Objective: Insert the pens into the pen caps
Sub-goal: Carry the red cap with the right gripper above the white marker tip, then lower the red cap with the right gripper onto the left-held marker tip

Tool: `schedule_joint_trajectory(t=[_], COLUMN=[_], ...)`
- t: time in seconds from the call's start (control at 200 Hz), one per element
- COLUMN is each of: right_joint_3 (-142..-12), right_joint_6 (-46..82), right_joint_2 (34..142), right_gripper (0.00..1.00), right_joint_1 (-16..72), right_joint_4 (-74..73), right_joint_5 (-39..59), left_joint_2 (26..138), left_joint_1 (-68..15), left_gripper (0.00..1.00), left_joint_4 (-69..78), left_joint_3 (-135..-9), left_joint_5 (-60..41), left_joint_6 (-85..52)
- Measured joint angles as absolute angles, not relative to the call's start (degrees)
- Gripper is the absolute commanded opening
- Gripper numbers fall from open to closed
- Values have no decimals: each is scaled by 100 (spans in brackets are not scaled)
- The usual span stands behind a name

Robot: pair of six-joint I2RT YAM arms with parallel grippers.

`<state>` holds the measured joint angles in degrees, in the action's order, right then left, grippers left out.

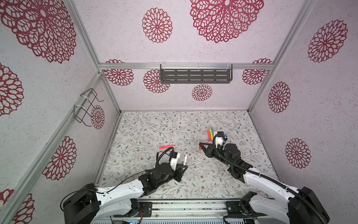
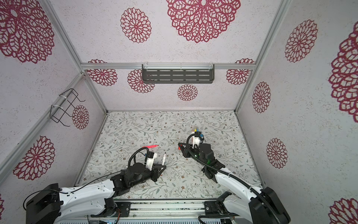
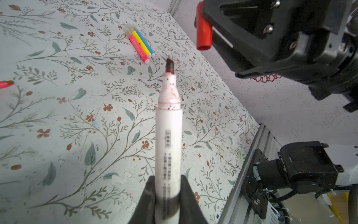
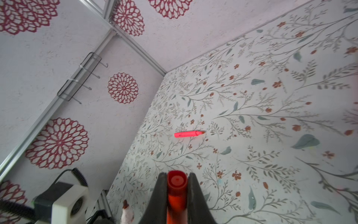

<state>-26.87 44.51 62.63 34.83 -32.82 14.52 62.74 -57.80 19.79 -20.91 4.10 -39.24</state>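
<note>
Pen [image 3: 168,135] base buried in left gripper [image 3: 168,180], red cap [image 3: 202,35] partly hidden

Both top views overlook the table [image 1: 135,135]; wrist cameras peer closely along left tool [image 3: 167,187] and right tool [image 4: 177,181].

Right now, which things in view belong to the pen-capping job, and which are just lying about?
Job:
white marker in the left pincer
red cap in the right pincer
loose pink pen on the table
pink, yellow and blue pens lying together

Lying about:
dark slotted shelf, hung at the back
wire rack, hung at the left
</note>
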Motion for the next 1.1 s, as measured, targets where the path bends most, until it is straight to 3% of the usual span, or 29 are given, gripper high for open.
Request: schedule_joint_trajectory(t=[0.365, 1.101], right_joint_3=[-2665, -2683], right_joint_6=[4919, 5188], right_joint_2=[6608, 7448], right_gripper=[7, 5], right_joint_1=[3647, 3981], right_joint_4=[-5251, -6053], right_joint_5=[2043, 2154], left_joint_2=[6377, 6152], left_joint_1=[-5782, -5813], left_gripper=[0, 0], left_joint_4=[2285, 2248], left_joint_3=[-2226, -2226], left_joint_5=[220, 246], left_joint_6=[-3972, -3975])
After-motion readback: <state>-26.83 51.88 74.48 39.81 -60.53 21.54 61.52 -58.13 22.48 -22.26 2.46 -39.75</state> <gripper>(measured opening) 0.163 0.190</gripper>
